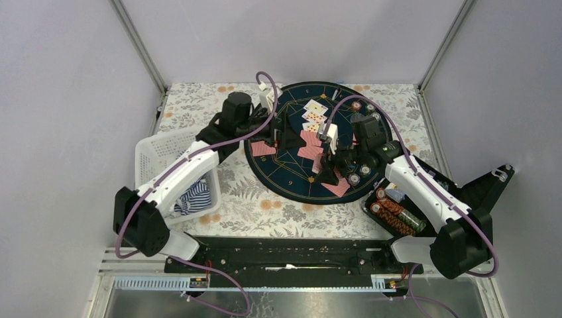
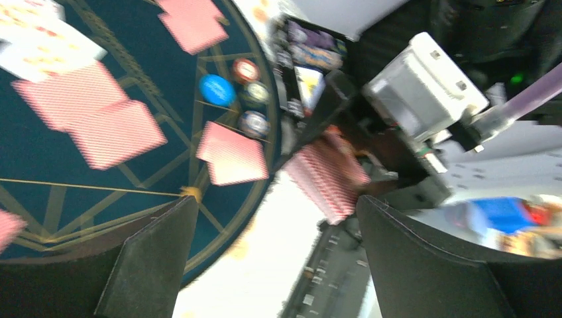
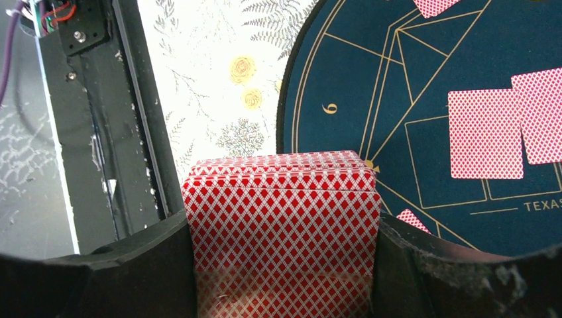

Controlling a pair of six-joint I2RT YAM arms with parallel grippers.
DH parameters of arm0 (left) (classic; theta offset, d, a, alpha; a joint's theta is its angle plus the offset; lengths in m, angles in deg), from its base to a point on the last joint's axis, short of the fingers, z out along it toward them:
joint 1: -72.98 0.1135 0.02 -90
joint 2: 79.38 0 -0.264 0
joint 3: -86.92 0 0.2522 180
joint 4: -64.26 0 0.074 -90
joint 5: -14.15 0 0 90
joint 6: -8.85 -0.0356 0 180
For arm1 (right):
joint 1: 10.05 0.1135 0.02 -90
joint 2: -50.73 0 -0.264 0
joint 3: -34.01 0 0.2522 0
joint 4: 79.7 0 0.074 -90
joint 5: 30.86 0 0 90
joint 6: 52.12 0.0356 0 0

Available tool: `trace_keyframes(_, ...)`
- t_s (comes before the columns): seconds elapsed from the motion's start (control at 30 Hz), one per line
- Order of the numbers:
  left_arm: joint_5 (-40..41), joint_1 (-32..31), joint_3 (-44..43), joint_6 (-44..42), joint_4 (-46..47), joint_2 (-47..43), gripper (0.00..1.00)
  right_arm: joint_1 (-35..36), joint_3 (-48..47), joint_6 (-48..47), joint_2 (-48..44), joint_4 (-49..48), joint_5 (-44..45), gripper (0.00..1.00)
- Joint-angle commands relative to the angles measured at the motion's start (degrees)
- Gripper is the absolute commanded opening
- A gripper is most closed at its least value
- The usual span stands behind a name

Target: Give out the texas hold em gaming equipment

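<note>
Floral-clothed table point(image 1: 265, 207), round mat point(image 1: 291, 182) at centre frame: a deck of red-backed cards point(image 3: 281, 212) is being held up for dealing.

The deck is being clenched edge-on by the right claw point(image 3: 281, 265), low in the right wrist view, above the mat. The left claw point(image 2: 275, 265) is closing from wide apart with nothing in it, facing that deck. Dealt cards point(image 1: 310, 140) are being left spread on the mat, with chip stacks point(image 1: 356, 105) along its upper-right edge. As a judgement: if several cards are being dragged off at once, the pack could be loosened and spilled across the laid-out hands.
</note>
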Motion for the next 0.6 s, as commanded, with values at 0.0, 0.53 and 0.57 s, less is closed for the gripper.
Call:
trace_keyframes(0.0, -13.1, -0.4, 1.2, 17.7, 11.3, 2.6, 0.92, 2.0, -2.6, -3.4, -1.7, 0.3, 2.3, 0.0)
trace_keyframes(0.53, -13.2, -5.0, 4.6, 19.9, 10.4, 9.1, 0.75, 5.4, -3.7, -3.0, -0.8, -1.5, 6.1, 0.0)
trace_keyframes(0.57, -13.2, -5.1, 4.5, 20.2, 10.4, 9.5, 0.74, 5.5, -3.9, -3.0, -0.8, -1.5, 6.2, 0.0)
